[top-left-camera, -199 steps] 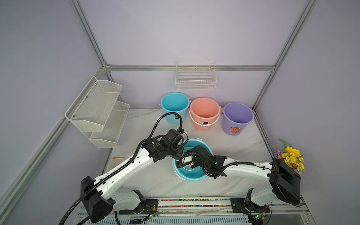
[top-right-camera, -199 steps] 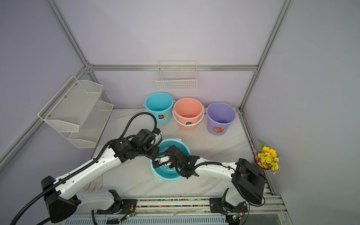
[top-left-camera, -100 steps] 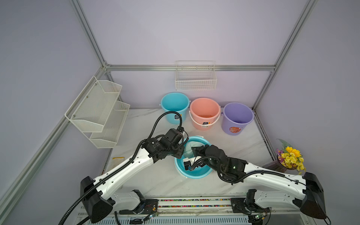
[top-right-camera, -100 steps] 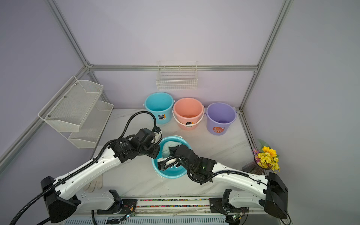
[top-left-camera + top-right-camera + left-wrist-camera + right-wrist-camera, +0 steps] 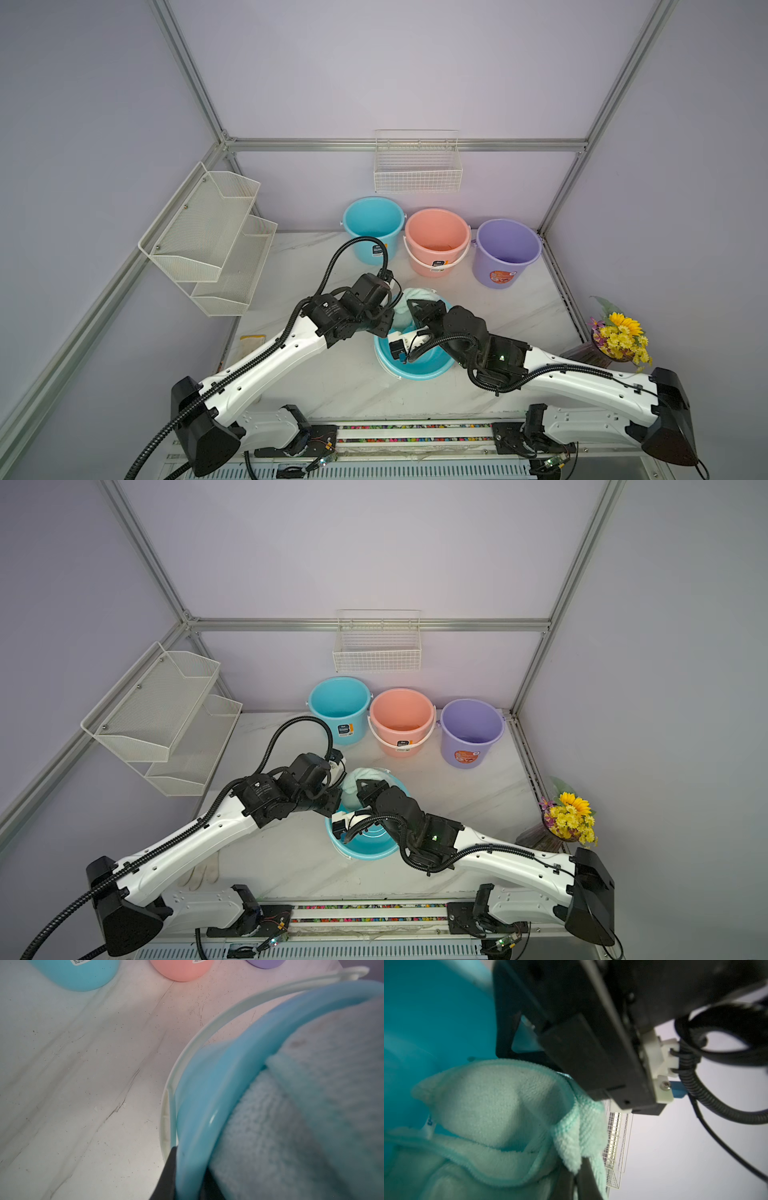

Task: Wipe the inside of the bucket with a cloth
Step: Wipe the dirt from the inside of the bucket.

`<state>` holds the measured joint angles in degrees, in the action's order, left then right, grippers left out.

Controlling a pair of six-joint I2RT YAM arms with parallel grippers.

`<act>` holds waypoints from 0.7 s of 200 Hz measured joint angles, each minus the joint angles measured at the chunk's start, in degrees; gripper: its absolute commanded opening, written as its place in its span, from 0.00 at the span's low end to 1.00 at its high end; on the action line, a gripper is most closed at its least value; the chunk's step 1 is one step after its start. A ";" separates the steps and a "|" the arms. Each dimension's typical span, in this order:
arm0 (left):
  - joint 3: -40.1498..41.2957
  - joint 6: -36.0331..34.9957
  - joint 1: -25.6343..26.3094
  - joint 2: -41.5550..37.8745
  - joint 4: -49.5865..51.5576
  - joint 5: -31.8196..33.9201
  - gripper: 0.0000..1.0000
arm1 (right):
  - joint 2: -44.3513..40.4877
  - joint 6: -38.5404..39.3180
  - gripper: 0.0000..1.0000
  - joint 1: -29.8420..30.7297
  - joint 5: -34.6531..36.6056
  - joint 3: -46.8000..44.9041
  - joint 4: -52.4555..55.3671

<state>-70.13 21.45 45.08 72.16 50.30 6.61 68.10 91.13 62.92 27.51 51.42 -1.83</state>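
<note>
The left end effector (image 5: 187,1177) is clenched on the rim of the bucket (image 5: 419,368) at about 10 o'clock. The bucket seems tilted, toward the 6 o'clock side of the bench (image 5: 332,374). The right end effector (image 5: 576,1180) grasps the cloth (image 5: 415,297), bunched inside at the bucket's 12 o'clock rim. An outward stroke could drag the cloth over that rim or lever the bucket from its thin pinch, and the wrists are close enough to collide.

A: The bucket (image 5: 415,370)?
B: Light blue plastic, white-handled, near the front middle of the table (image 5: 498,299).
A: And the cloth (image 5: 415,295)?
B: Pale mint-green, fluffy — bunched over the bucket's far rim, hanging partly inside against the wall.
</note>
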 measured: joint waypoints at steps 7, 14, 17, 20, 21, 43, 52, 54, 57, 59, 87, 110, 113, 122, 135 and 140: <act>0.22 0.00 0.00 -0.20 -0.09 -0.15 0.00 | 0.44 -0.39 0.00 0.00 -0.13 -0.17 -0.17; 0.44 0.00 0.00 -0.46 -0.09 -0.28 0.00 | 0.90 -0.98 0.00 0.00 -0.28 -0.61 -0.28; 0.55 -0.02 0.00 -0.59 -0.07 -0.37 0.00 | 1.09 -1.07 0.00 0.00 -0.39 -0.87 -0.35; 0.61 0.00 0.00 -0.68 -0.07 -0.44 0.00 | 1.36 -1.53 0.00 0.00 -0.44 -1.14 -0.35; 0.63 0.00 0.00 -0.72 -0.04 -0.46 0.00 | 1.38 -1.60 0.00 0.00 -0.44 -1.18 -0.37; 0.68 -0.04 0.00 -1.01 -0.09 -1.03 0.00 | 4.39 -4.13 0.00 -0.02 -1.42 -3.37 -0.33; 0.68 -0.04 0.00 -1.05 -0.09 -1.31 0.00 | 6.03 -5.40 0.00 -0.04 -1.88 -4.13 -0.33; 0.68 -0.07 0.00 -1.07 -0.09 -1.38 0.00 | 6.43 -5.66 0.00 -0.11 -1.99 -4.31 -0.33; 0.66 -0.07 0.00 -1.09 -0.09 -1.46 0.00 | 6.95 -6.08 0.00 -0.20 -2.25 -4.57 -0.33; 0.68 -0.13 0.00 -1.09 -0.07 -1.53 0.00 | 7.37 -6.56 0.00 -0.26 -2.43 -4.76 -0.35; 1.40 -1.27 0.04 -1.33 1.46 -1.53 0.00 | 11.82 -10.36 0.00 -1.49 -4.07 -5.86 -0.70; 1.62 -1.77 -0.04 -1.68 2.12 -1.70 0.00 | 15.52 -13.14 0.00 -2.80 -5.51 -5.92 -1.62; 1.62 -1.77 -0.04 -1.70 2.12 -1.75 0.00 | 16.06 -13.64 0.00 -2.99 -5.84 -5.97 -1.60; 1.62 -1.77 0.00 -1.79 2.14 -1.90 0.00 | 17.20 -14.49 0.00 -3.63 -6.78 -5.99 -1.55; 1.62 -1.73 0.00 -1.81 2.12 -2.21 0.00 | 18.40 -15.78 0.00 -4.57 -8.50 -5.99 -1.20; 1.62 -1.68 0.00 -1.81 2.10 -2.34 0.00 | 18.69 -16.41 0.00 -4.92 -9.35 -5.99 -0.92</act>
<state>-68.51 19.77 45.08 70.35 52.40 4.27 86.78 74.72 58.00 18.15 45.43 -2.74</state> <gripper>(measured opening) 0.136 0.048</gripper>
